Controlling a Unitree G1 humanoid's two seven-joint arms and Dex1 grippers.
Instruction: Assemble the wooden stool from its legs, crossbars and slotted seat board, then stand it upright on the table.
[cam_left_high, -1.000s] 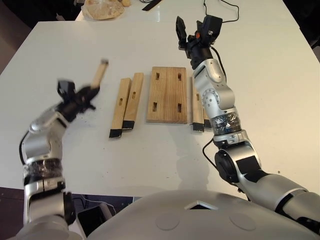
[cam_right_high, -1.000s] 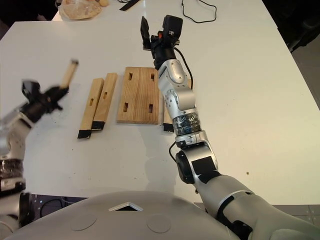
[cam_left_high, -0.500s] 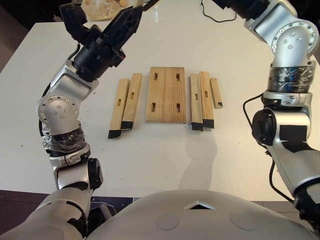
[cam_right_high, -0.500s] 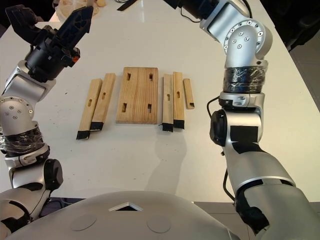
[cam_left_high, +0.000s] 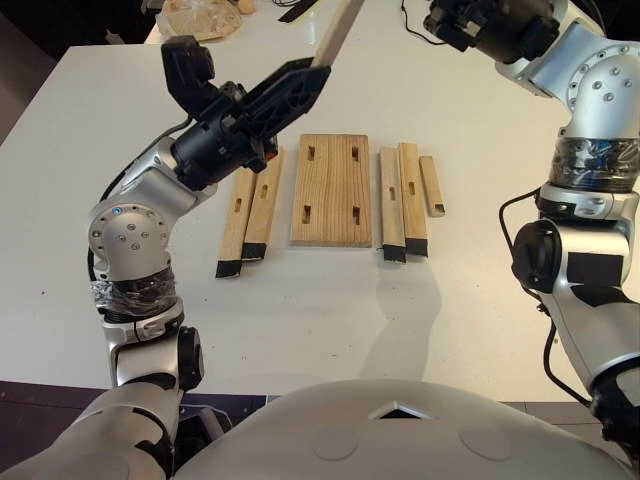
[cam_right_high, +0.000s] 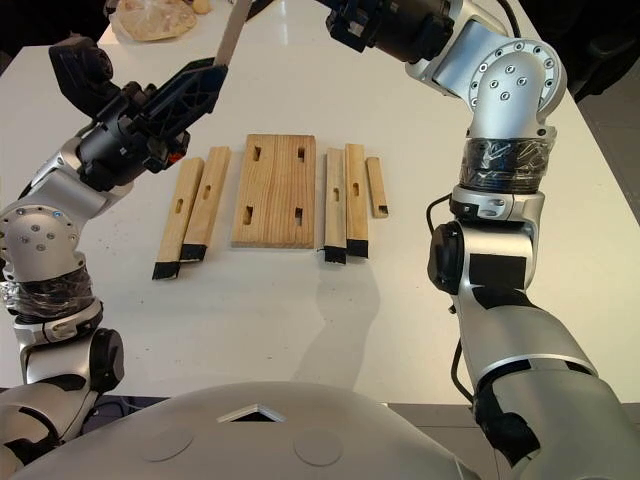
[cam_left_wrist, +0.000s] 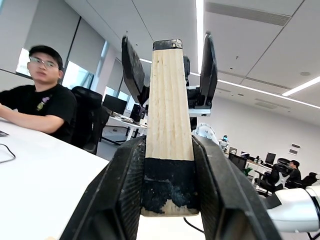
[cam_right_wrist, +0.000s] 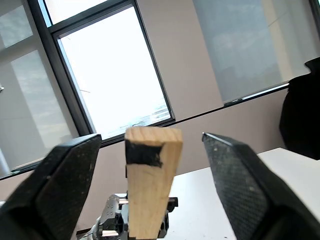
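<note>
My left gripper (cam_left_high: 305, 78) is shut on the black-painted end of a wooden crossbar (cam_left_high: 335, 30), held high over the far side of the table. The crossbar's free end (cam_right_wrist: 150, 185) sits between the spread fingers (cam_left_wrist: 207, 60) of my open right gripper (cam_left_high: 440, 15), with a gap on each side. The slotted seat board (cam_left_high: 333, 190) lies flat mid-table. Two slotted legs (cam_left_high: 252, 205) lie to its left. Two more legs (cam_left_high: 402, 200) and a short crossbar (cam_left_high: 431, 185) lie to its right.
The white table (cam_left_high: 320, 300) has free room at the front and on both sides. A clear bag (cam_left_high: 205, 15) and a black cable (cam_right_high: 400, 25) lie near the far edge.
My left arm swung up from the table's left side and carried the crossbar rightward over the board. My right arm rose higher and brought its open fingers around the crossbar's free end.
</note>
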